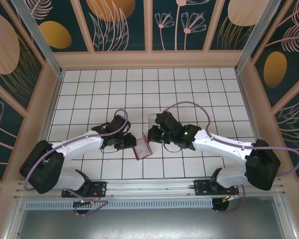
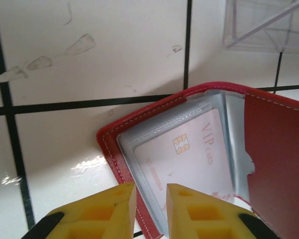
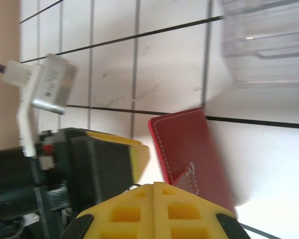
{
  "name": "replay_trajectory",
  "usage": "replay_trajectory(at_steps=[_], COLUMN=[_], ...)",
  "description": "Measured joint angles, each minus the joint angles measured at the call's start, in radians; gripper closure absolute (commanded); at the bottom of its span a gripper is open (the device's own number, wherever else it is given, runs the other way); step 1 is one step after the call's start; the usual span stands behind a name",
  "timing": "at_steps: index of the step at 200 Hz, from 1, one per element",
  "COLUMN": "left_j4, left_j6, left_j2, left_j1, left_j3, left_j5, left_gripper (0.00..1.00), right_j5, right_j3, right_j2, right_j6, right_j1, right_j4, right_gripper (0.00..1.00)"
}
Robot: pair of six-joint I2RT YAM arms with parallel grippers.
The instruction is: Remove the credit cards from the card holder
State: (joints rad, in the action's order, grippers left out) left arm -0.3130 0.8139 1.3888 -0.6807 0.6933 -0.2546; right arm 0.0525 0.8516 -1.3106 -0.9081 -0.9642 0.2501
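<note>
Red folding card holder point(image 2: 274, 164) is open on the white tiled worktop point(image 2: 89, 55), between both arms. A pale pink chip card point(image 2: 189, 159) sits in its clear sleeve. Left tool point(image 2: 150, 194) is narrow with the red rim in its slit; whether it grips, I cannot tell. Right tool point(image 3: 154, 191) is pressed shut by the cover's edge. Clear plastic tray point(image 2: 269, 25) sits near; open tiles to the left.

"VIP CARD" printed in gold along the pale pink credit card point(image 2: 189, 159), seen through a clear sleeve of the red card holder point(image 2: 276, 149). Beside it, a gold chip sign. Lower down, 1 line starting "NO.", digits too blurred. Small print on a grey box point(image 3: 52, 82), unreadable.
</note>
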Motion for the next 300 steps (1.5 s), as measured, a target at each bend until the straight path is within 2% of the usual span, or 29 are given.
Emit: replay_trajectory(at_steps=[48,99,118,136,179,225,250,300], left_j4=[0.002,0.003,0.005,0.018,0.04,0.056,0.055,0.055], left_j6=[-0.01,-0.009,-0.009,-0.008,0.0,0.002,-0.002,-0.01], left_j2=[0.044,0.084,0.091,0.1,0.126,0.137,0.154,0.163], left_j1=[-0.003,-0.033,-0.034,-0.034,-0.034,-0.034,-0.034,-0.034], left_j3=[0.065,0.101,0.102,0.102,0.101,0.101,0.101,0.079], left_j5=[-0.023,-0.038,-0.047,-0.058,-0.08,-0.09,-0.085,-0.079], left_gripper=[0.76,0.77,0.78,0.78,0.79,0.8,0.82,0.81], right_j5=[-0.055,-0.109,-0.134,-0.145,-0.188,-0.21,-0.164,0.06], right_j3=[-0.086,-0.192,-0.208,-0.212,-0.172,0.005,0.069,0.052], right_j2=[0.068,0.074,0.073,0.071,0.071,0.087,0.087,-0.022], right_j6=[-0.027,-0.045,-0.045,-0.043,-0.037,-0.017,-0.008,-0.016], right_j1=[0.007,0.008,0.008,0.008,0.009,0.009,0.009,0.01], right_j4=[0.096,0.175,0.189,0.192,0.264,0.37,0.365,0.185], right_gripper=[1.0,1.0,0.95,0.85,0.73,0.68,0.68,0.71])
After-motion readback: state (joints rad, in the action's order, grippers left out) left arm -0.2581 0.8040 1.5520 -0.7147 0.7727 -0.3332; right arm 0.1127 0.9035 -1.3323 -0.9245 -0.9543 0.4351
